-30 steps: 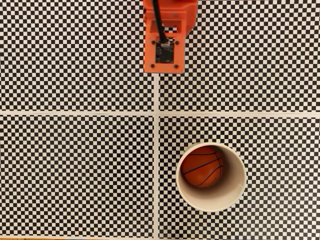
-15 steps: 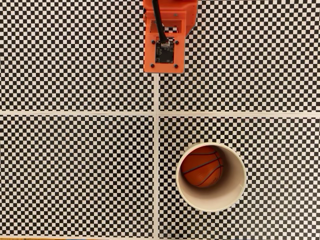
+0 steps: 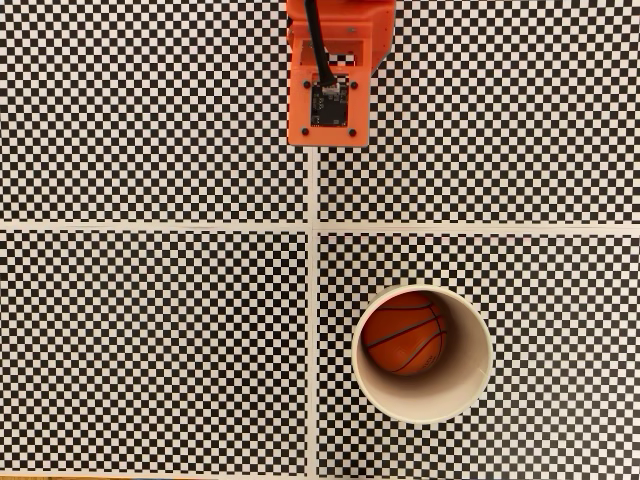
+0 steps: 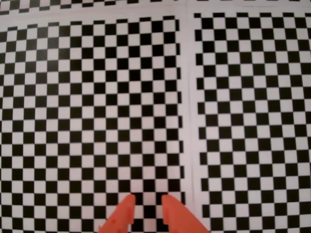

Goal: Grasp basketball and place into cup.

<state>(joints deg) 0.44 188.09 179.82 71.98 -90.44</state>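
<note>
One glossy orange-red basketball [image 3: 403, 333] with black seams lies inside one upright cream-white paper cup [image 3: 470, 385], against its far-left wall, on the checkered tabletop [image 3: 150, 330]. Orange fingers [image 4: 125, 213] stand slightly apart, empty.

Orange basketball [image 3: 402, 333] inside upright cup [image 3: 470, 390].

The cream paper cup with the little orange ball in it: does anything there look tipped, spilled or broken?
Nothing stands out. The cream-white paper cup stands upright on the checkered table, its rim round and undented, and the small orange basketball rests inside against the wall. The orange gripper is empty, away from the cup.
</note>
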